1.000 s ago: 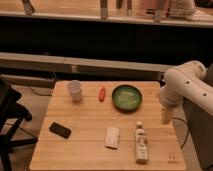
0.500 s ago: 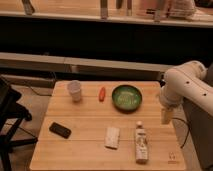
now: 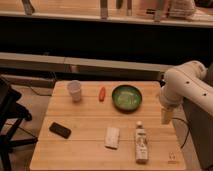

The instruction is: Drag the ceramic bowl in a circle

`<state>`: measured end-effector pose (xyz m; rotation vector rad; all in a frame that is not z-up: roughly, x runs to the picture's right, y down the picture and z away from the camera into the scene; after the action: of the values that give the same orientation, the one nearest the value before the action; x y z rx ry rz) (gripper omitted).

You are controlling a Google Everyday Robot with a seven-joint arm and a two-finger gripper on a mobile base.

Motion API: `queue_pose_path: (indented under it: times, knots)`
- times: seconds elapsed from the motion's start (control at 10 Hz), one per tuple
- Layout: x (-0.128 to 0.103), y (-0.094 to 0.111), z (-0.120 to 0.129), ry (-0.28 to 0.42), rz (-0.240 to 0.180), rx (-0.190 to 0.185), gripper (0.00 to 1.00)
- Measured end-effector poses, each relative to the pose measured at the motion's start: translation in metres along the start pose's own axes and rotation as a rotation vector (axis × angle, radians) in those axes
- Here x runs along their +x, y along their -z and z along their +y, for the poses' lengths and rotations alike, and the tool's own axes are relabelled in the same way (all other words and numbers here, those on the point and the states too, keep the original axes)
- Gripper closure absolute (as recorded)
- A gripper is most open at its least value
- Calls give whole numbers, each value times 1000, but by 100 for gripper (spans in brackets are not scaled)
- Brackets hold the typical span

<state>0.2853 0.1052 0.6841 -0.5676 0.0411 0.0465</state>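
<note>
The ceramic bowl [image 3: 126, 97], round, green and shallow, rests on the wooden table [image 3: 85, 116] toward its far right. My gripper [image 3: 166, 115] hangs from the white arm over the table's right edge. It is to the right of the bowl and a little nearer, apart from it. It stands open and holds nothing.
A small white cup [image 3: 74, 90] and a red object [image 3: 102, 93] sit left of the bowl. A black phone [image 3: 60, 130], a white packet [image 3: 112, 137] and a lying bottle [image 3: 141, 142] occupy the near half. A dark chair [image 3: 10, 115] stands at the left.
</note>
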Motion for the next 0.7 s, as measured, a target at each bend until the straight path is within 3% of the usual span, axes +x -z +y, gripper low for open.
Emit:
queue_pose_path:
  times: [0.2,0.5,0.7]
  knots:
    - [-2,0,-2,13,10,6,20]
    - [-37,-5,-19,114,40,35,20]
    - [-41,-6,-22,133,51,44,20]
